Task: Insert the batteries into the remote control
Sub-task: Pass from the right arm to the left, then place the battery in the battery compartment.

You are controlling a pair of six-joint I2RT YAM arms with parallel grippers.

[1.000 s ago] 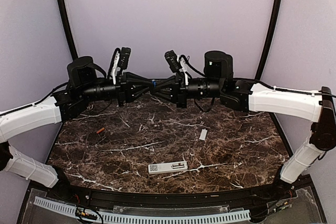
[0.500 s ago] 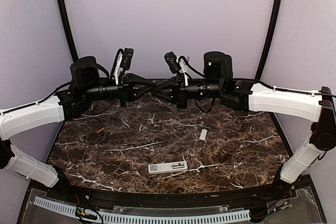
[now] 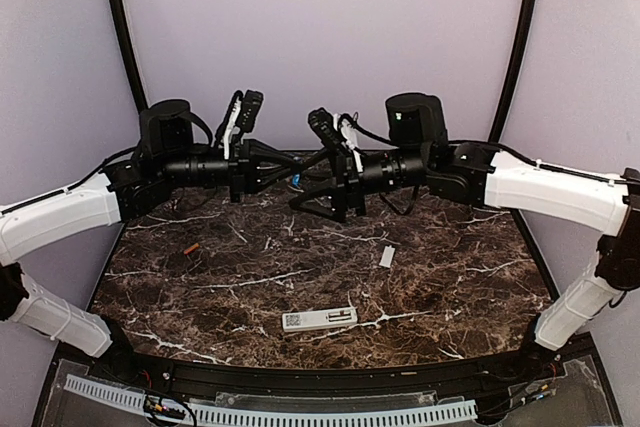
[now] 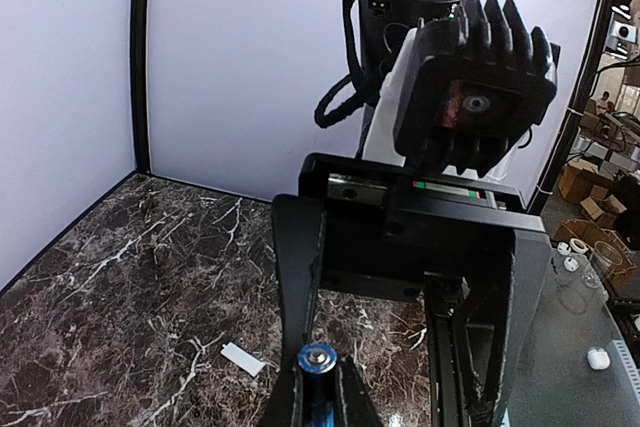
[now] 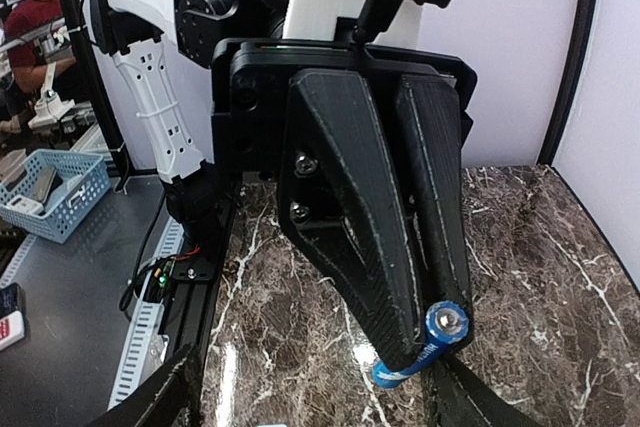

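Above the back of the table, my left gripper (image 3: 288, 175) is shut on a blue battery (image 3: 294, 183). In the left wrist view the battery (image 4: 320, 359) stands end-on between my own fingertips. My right gripper (image 3: 302, 185) faces the left one with its fingers (image 4: 300, 277) spread wide on either side of the battery, not touching it. The right wrist view shows the battery (image 5: 430, 342) pinched at the left gripper's tips. An orange battery (image 3: 190, 247) lies on the table at the left. The white remote control (image 3: 320, 319) lies near the front, back side up.
A small pale cover piece (image 3: 387, 256) lies on the dark marble table (image 3: 450, 287), right of centre. A black frame post (image 3: 120, 27) and pale walls stand behind both arms. A blue basket (image 5: 55, 197) sits off the table.
My right gripper has opened and let go of the blue battery, which stays in the shut left gripper. Both arms have shifted slightly.
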